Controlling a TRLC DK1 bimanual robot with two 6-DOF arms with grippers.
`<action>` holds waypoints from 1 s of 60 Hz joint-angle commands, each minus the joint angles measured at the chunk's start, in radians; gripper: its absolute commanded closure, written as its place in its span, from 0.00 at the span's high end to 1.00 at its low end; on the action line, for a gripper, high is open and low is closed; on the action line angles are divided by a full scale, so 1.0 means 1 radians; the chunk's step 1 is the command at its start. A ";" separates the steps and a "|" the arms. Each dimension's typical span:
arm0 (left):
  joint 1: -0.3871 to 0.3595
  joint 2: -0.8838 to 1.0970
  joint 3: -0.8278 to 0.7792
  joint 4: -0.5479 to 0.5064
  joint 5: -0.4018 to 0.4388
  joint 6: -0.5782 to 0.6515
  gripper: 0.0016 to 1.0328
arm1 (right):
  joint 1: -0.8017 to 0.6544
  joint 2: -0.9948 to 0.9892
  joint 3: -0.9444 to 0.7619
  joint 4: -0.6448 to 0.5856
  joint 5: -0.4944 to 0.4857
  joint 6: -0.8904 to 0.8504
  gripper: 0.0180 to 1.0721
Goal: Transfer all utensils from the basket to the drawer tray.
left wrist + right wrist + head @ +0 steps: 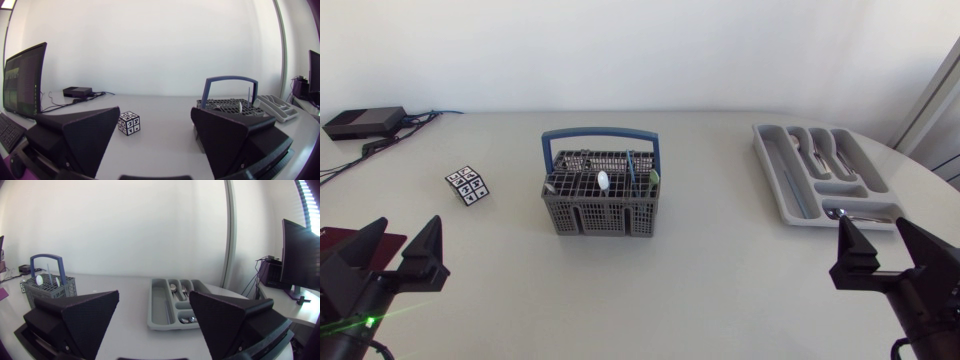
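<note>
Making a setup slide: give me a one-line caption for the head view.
Left gripper and right gripper, both open and empty; utensils stand in the basket, cutlery lies in the drawer tray.

Basket (pixel 600 215): grey plastic lattice, matt. Handle (pixel 600 133): smooth blue plastic. Drawer tray (pixel 767 160): light grey plastic, smooth. Cutlery (pixel 817 150) within: glossy metal. Surface (pixel 720 270): off-white, matt. Left tool (pixel 402 235) and right tool (pixel 875 235): matt black, finely textured.

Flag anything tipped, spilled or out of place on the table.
Nothing stands out. The basket stands upright with utensils still in it, the drawer tray lies flat with cutlery inside its compartments, nothing spilled. The patterned cube left of the basket, the black box with its cables and the dark red mat are unrelated to the job.
</note>
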State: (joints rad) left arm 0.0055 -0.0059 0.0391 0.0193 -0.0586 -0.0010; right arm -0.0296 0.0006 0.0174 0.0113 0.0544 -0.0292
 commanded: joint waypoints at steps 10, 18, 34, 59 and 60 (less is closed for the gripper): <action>-0.009 -0.008 -0.041 -0.007 -0.004 -0.024 0.96 | 0.016 -0.005 -0.020 -0.002 -0.002 0.011 0.96; -0.007 -0.008 -0.041 -0.007 -0.004 -0.031 0.96 | 0.013 -0.007 -0.020 -0.001 -0.002 0.006 0.96; -0.002 -0.008 -0.021 -0.012 -0.004 -0.027 0.96 | 0.016 -0.007 -0.017 0.004 -0.001 0.008 0.96; -0.013 0.087 0.074 0.024 -0.004 -0.013 0.96 | 0.074 0.067 0.064 0.009 0.012 0.008 0.96; -0.015 0.103 0.081 0.028 -0.004 -0.013 0.96 | 0.076 0.079 0.070 0.012 0.012 0.008 0.96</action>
State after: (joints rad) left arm 0.0029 0.0357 0.0658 0.0219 -0.0586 -0.0040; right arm 0.0341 0.0368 0.0410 0.0101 0.0566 -0.0292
